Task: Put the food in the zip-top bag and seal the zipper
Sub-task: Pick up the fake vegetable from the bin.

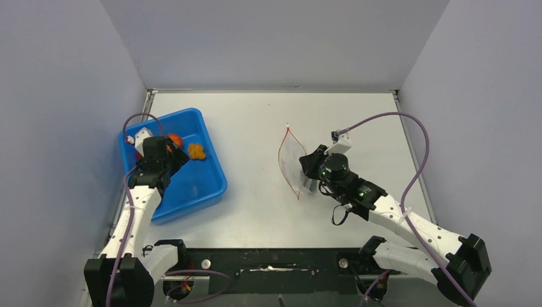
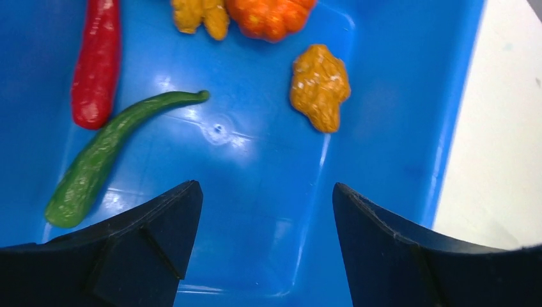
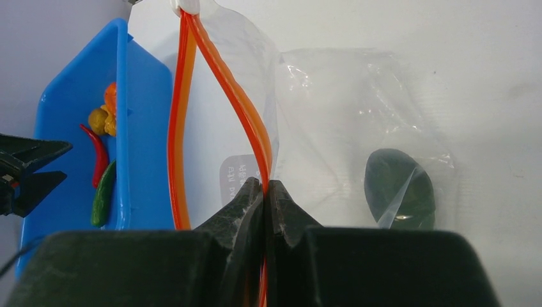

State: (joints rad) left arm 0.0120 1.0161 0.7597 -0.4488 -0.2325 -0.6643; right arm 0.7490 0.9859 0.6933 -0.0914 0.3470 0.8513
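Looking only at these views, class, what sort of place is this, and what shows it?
Probably a robotics test cell, not a kitchen: plain grey walls enclose a white table, two cabled robot arms are bolted at its edge, and the blue plastic tray holds toy foods.

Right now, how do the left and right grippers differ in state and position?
The left gripper stands wide open and holds nothing; the right gripper is shut, pinching one zipper strip at the zip-top bag's mouth. The left gripper hangs over the blue tray with the loose food; the right gripper is at the bag on the table. Both are black two-finger grippers.
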